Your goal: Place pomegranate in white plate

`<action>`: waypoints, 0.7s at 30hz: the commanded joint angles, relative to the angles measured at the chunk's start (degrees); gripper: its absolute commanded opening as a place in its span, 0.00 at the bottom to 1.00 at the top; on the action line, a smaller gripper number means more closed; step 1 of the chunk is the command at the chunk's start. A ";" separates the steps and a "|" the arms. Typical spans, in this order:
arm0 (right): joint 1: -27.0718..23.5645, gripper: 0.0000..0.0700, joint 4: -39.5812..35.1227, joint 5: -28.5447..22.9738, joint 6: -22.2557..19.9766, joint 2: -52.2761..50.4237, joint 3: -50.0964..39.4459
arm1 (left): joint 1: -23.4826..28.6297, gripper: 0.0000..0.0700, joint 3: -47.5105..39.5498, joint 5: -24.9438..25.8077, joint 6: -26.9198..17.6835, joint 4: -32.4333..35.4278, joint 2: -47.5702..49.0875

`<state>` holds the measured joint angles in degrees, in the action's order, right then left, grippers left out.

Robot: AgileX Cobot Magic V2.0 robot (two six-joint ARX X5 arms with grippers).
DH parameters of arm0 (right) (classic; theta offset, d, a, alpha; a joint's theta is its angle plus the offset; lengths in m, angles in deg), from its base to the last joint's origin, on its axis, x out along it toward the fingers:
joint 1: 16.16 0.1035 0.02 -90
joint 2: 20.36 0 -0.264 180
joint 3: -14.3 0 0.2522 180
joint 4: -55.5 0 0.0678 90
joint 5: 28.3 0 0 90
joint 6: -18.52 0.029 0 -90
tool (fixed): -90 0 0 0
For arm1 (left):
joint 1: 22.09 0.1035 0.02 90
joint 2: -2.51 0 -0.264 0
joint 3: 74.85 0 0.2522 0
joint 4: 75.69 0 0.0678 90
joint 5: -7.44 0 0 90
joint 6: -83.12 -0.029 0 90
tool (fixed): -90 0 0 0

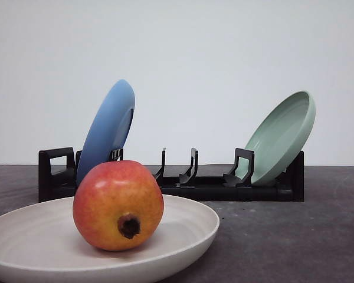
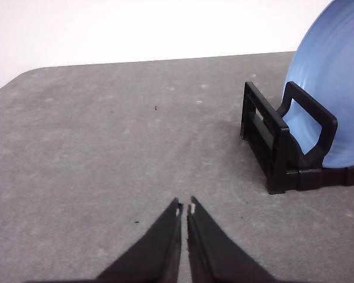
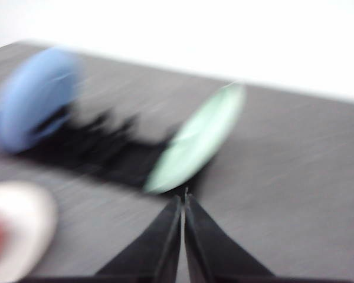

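1. We see the round, glossy red-to-orange pomegranate [image 1: 118,205] already resting inside the shallow, off-white matte plate [image 1: 189,227], near the front and left of centre, so we judge the placement done.
2. Our left gripper [image 2: 185,207] has its black jaws pressed together on nothing, above bare grey tabletop [image 2: 106,147], just near the left end of the black plastic dish rack [image 2: 277,147] that props the blue round plate [image 2: 336,76].
3. Our right gripper [image 3: 183,197] is likewise closed and empty; its view is motion-blurred. There the white plate and a red smear of fruit lie well apart from the fingers, off to the scene's left.
4. The fruit lies on its side, dark star-shaped calyx nub [image 1: 129,226] pointing toward us.
5. The pale green round plate [image 1: 281,138] leans at the rack's right end.
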<state>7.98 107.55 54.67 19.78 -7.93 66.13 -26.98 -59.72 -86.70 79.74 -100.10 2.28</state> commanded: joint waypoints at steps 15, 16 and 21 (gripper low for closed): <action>-24.92 0.00 -39.56 8.11 -6.16 -9.88 -36.52 | 0.04 0.00 -0.68 0.13 0.24 -0.02 0.07; -24.92 0.00 -39.47 8.11 -6.03 -10.22 -37.09 | 0.04 0.00 -0.68 0.13 0.24 -0.02 0.07; -24.24 0.00 -33.33 8.11 -5.71 -11.82 -37.42 | 0.04 0.00 -0.68 0.13 0.24 -0.02 0.07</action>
<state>-16.47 73.80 62.93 14.00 -19.50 28.91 -26.98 -59.72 -86.70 79.74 -100.10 2.28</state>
